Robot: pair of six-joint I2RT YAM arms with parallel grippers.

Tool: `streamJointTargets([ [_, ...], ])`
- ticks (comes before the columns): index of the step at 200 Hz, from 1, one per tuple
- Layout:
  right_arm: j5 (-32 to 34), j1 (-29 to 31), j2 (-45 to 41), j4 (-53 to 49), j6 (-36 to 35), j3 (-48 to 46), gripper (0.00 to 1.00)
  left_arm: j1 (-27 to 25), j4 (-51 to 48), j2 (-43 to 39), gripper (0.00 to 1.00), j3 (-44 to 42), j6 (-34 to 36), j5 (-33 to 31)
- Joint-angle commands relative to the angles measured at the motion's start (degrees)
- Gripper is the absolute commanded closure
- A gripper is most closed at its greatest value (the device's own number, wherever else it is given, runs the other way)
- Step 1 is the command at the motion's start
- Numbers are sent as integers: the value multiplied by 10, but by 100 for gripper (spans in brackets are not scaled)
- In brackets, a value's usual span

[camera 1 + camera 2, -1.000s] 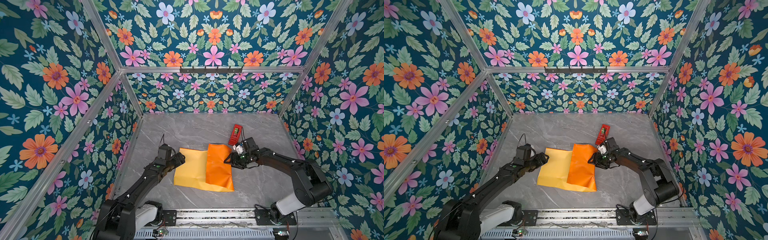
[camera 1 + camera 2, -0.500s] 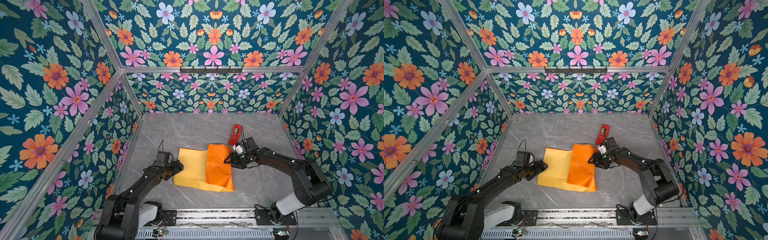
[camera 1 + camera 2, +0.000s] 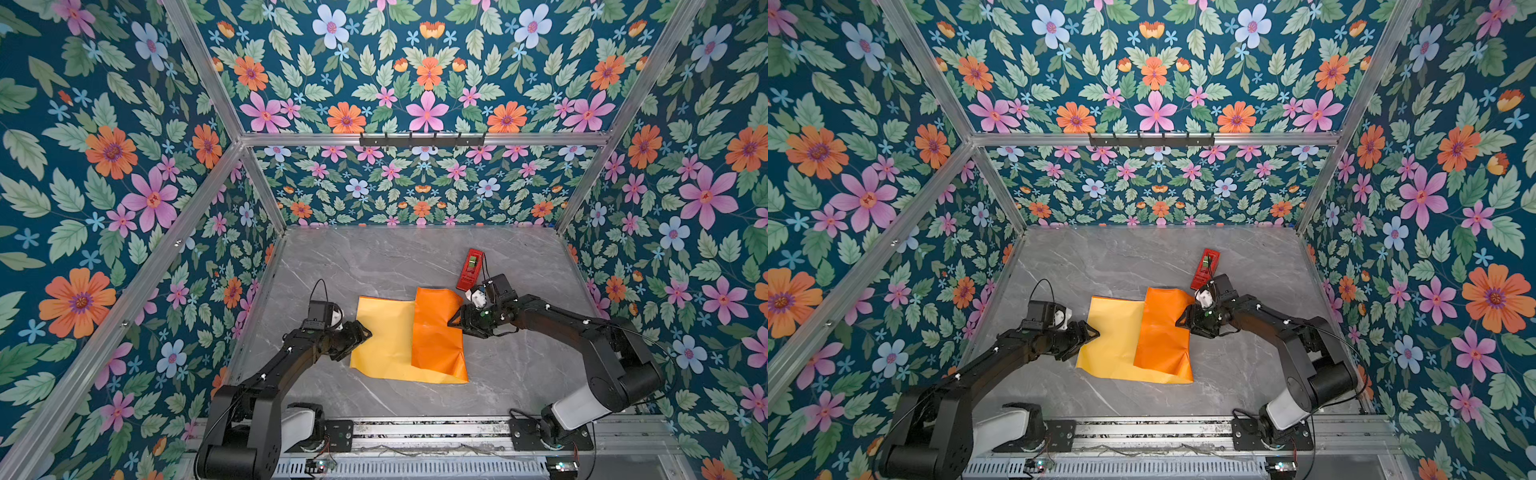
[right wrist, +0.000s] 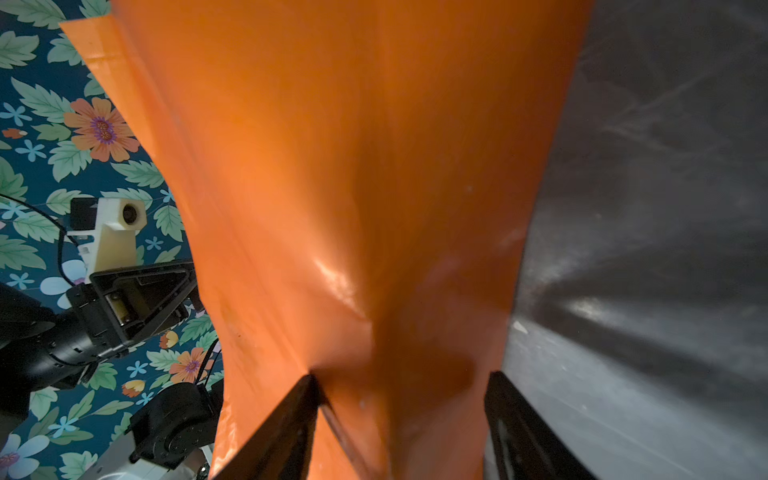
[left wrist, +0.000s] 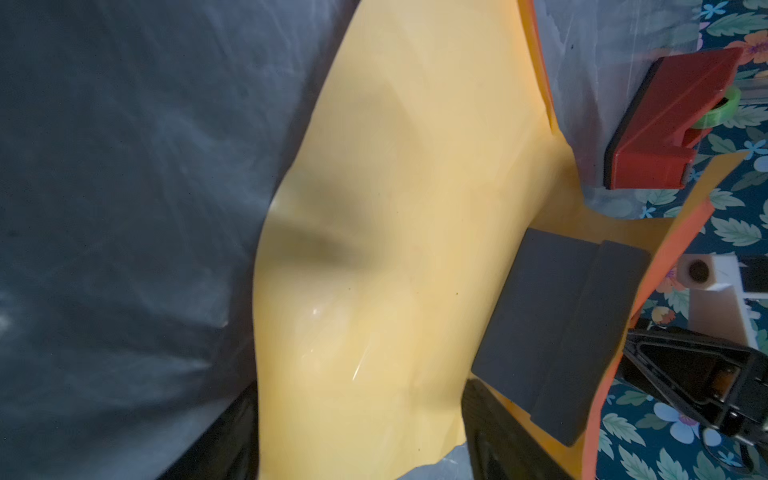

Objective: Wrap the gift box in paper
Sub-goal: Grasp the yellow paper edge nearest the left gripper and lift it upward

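Left wrist view gives us the gift box (image 5: 557, 332): dark, low, lying on the dull yellow face of the paper (image 5: 395, 208), with the sheet's glossy orange flap rising along the side away from our left arm. In both top views we find the box hidden under that folded-over flap, near the middle of the grey marble table (image 3: 374, 257). Our right gripper (image 3: 455, 321) sits at the flap's right edge. Its jaws stand apart with orange paper running between them, and we cannot tell whether they press it. Our left gripper (image 3: 362, 332) straddles the yellow edge on the left, jaws spread wide, not pinching. A red tape dispenser (image 3: 470, 269) lies just behind the flap, beside the right gripper.
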Motion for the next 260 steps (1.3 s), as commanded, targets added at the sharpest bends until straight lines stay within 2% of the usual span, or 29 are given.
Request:
streamJointTargets([
  [1, 93, 3, 9, -82, -8, -8, 36, 2, 28, 13, 25, 10, 21, 12],
  [44, 93, 3, 7, -82, -6, -6, 36, 13, 24, 62, 28, 40, 54, -9],
  [86, 91, 4, 13, -82, -6, -2, 36, 32, 76, 106, 32, 51, 33, 32],
  [118, 92, 4, 14, -83, -8, -2, 35, 32, 107, 133, 43, 60, 22, 55],
  [160, 101, 3, 13, -94, -13, 6, 29, 32, 102, 153, 54, 80, 34, 67],
  [260, 115, 3, 24, -123, -41, 22, 23, 32, 95, 164, 63, 99, 39, 87],
])
